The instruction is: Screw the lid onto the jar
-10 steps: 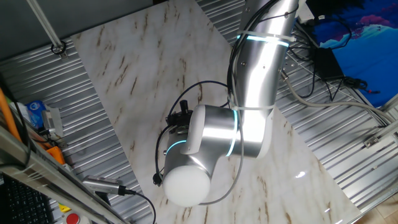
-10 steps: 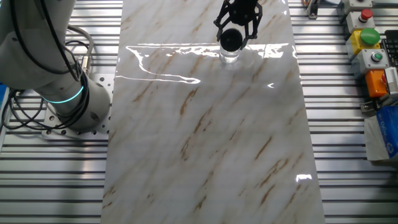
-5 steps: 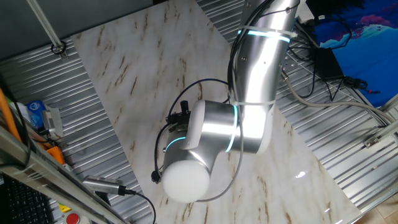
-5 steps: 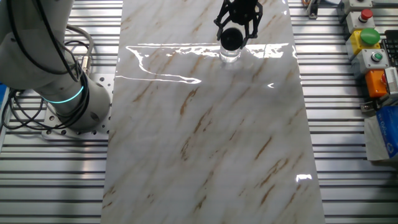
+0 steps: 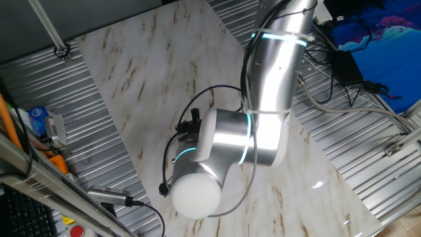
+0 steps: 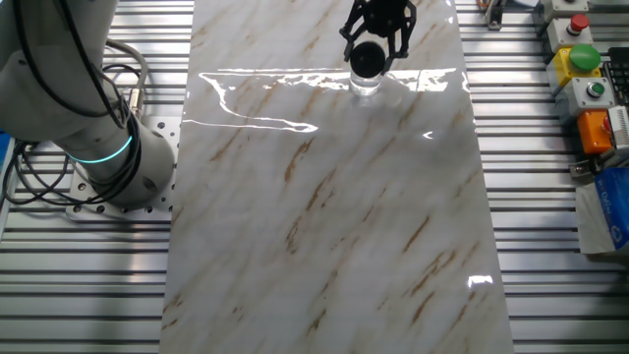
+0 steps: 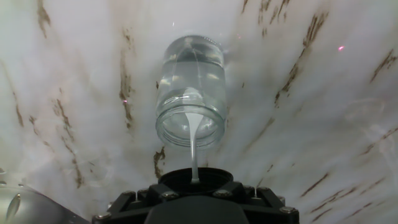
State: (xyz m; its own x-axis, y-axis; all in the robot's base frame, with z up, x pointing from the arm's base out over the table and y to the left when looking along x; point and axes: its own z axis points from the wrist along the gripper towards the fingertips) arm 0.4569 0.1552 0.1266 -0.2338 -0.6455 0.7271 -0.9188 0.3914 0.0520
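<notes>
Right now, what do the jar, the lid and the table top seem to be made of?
The jar looks like clear, glossy glass: the veined surface shows through it and its rim shines. The lid looks like matte black plastic, though it is too small to be sure. The table top looks like polished marble or a marble-pattern laminate: white with brown veins and sharp glare.
</notes>
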